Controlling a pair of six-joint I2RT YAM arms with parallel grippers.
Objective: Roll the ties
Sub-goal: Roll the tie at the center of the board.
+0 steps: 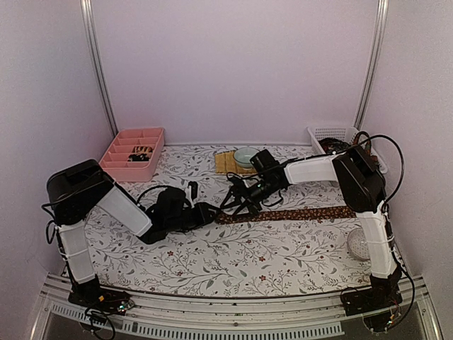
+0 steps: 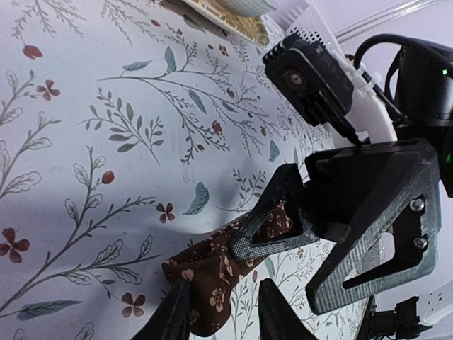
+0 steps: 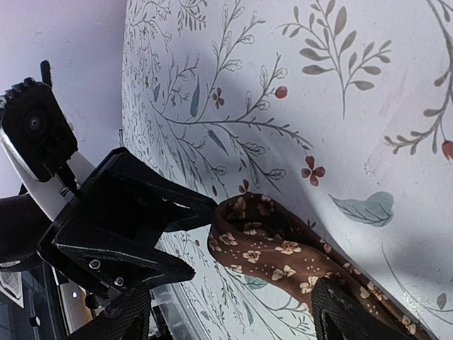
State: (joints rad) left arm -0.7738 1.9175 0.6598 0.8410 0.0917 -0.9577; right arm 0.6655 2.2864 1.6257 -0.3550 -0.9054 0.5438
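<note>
**Top external view.** The left pincer (image 1: 212, 212) and the right pincer (image 1: 237, 202) are being held close together over the middle of the floral surface (image 1: 212, 262), tips facing each other. One tie (image 1: 290, 213) is being seen stretched flat. Its end is lying beneath both pincers, and its length is running away behind the right pincer toward that arm's side. A pink tray (image 1: 117, 152) is being noted well behind the left pincer. A woven mat (image 1: 225, 166) carrying a bowl (image 1: 245, 156) is being noted just beyond the right pincer.

**Left wrist view.** The folded tie end is being found between the left pincer's fingers (image 2: 173, 315). One finger is touching the fabric and the other is standing slightly clear, so it cannot be told whether the end is being pinched. Directly ahead, one finger of the right pincer is resting on the tie.

**Right wrist view.** The right pincer's jaws are being held wide apart, and nothing is being gripped. The tie is passing beneath one finger (image 3: 347, 315). Its folded end is lying ahead, against the left pincer's tips.
</note>
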